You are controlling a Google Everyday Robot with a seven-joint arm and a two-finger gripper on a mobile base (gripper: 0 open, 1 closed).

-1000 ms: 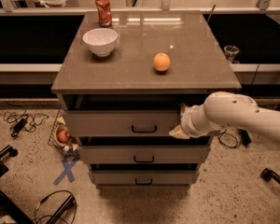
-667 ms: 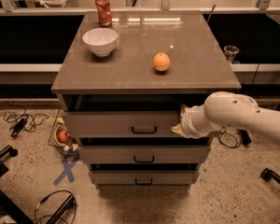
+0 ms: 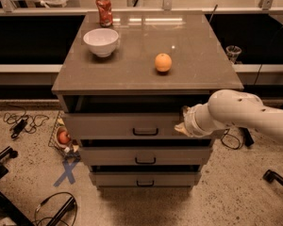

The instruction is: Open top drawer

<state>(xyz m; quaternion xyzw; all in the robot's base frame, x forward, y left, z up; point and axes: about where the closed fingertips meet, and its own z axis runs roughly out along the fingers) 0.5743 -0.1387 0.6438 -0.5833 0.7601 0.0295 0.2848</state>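
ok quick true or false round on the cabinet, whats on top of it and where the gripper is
1. The top drawer stands partly open, with a dark gap above its front. True.
2. A red can stands behind the white bowl. True.
3. The orange lies inside the bowl. False: it sits on the cabinet top, apart from the bowl.
4. The gripper is at the drawer's centre handle. False: it is at the right end of the drawer front.
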